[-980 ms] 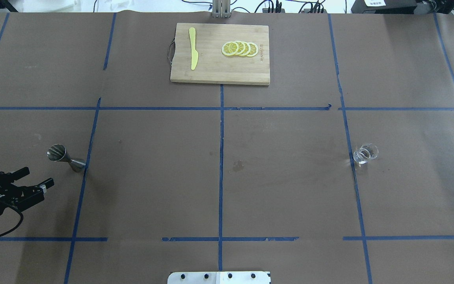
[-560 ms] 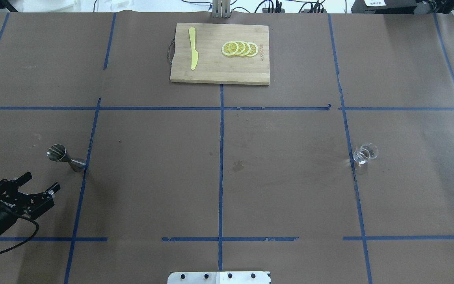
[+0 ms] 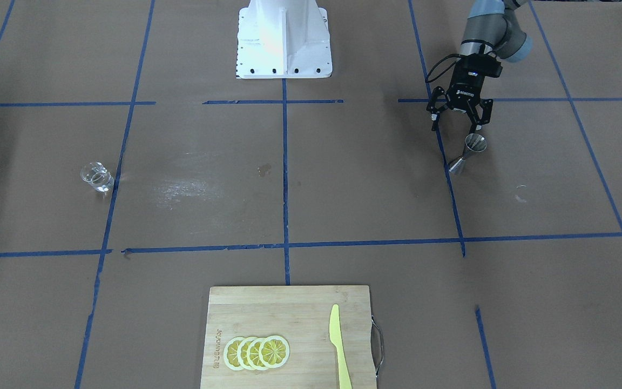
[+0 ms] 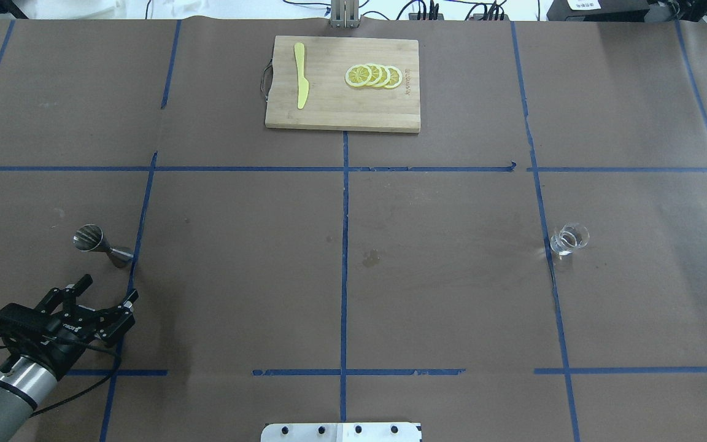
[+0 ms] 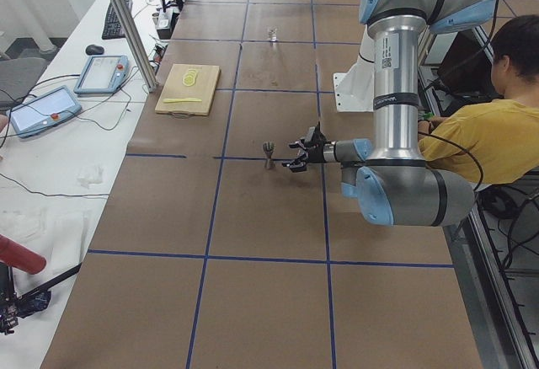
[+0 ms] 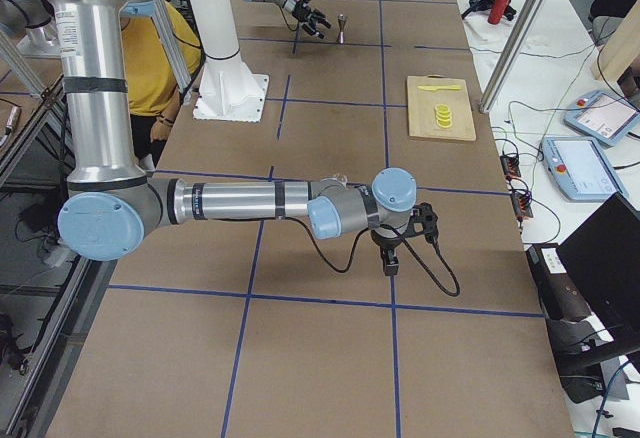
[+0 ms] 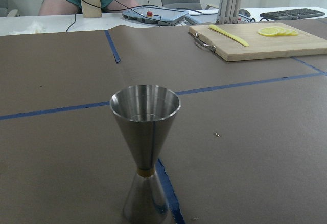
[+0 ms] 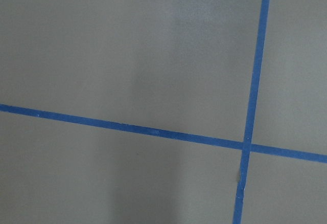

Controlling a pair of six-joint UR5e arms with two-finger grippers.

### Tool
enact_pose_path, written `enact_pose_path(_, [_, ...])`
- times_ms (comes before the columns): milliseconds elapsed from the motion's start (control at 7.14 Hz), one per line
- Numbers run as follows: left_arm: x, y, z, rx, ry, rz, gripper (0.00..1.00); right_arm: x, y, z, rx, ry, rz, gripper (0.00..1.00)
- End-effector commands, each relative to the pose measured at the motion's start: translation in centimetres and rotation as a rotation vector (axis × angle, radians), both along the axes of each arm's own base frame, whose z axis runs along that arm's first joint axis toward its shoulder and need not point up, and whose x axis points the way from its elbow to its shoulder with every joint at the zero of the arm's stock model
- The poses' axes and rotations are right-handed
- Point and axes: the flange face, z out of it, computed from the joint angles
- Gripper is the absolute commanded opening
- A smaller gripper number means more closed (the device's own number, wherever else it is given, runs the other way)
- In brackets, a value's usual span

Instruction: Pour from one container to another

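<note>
Overhead, the left gripper (image 4: 110, 287), jaws spread, is being held just nearside of the upright shiny steel hourglass jigger (image 4: 103, 247). Its gold waistband is being shown wrist-side only. Right gripper (image 6: 391, 261): open.

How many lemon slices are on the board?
4: slices in one overlapping row on the board, to the right of the knife in the overhead view. Another could hide beneath them.

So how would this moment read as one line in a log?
small shiny steel hourglass jigger: upright, untouched | left pincer: open, just short of it | small clear glass cup: standing alone | pour: not started
</note>
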Motion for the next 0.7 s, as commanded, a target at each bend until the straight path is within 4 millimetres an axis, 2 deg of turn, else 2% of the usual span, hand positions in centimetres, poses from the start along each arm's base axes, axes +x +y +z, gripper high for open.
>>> enact_pose_path(0, [0.0,-0.5,-0.2,0.025,0.017,-0.099,1.0,0.0,0.0,0.2,-0.001,0.004,0.0,1.0])
enact_pose_path(280, [-0.7,-0.8,0.2,0.019,0.053,-0.163,1.0,0.0,0.0,0.2,-0.002,0.004,0.001,1.0])
enact_pose_path(420, [-0.4,-0.7,1.3,0.019,0.03,-0.162,1.0,0.0,0.1,0.2,-0.004,0.002,0.0,1.0])
enact_pose_path(560, [0.0,-0.7,1.4,0.02,0.024,-0.162,1.0,0.0,0.1,0.2,-0.004,0.002,0.0,1.0])
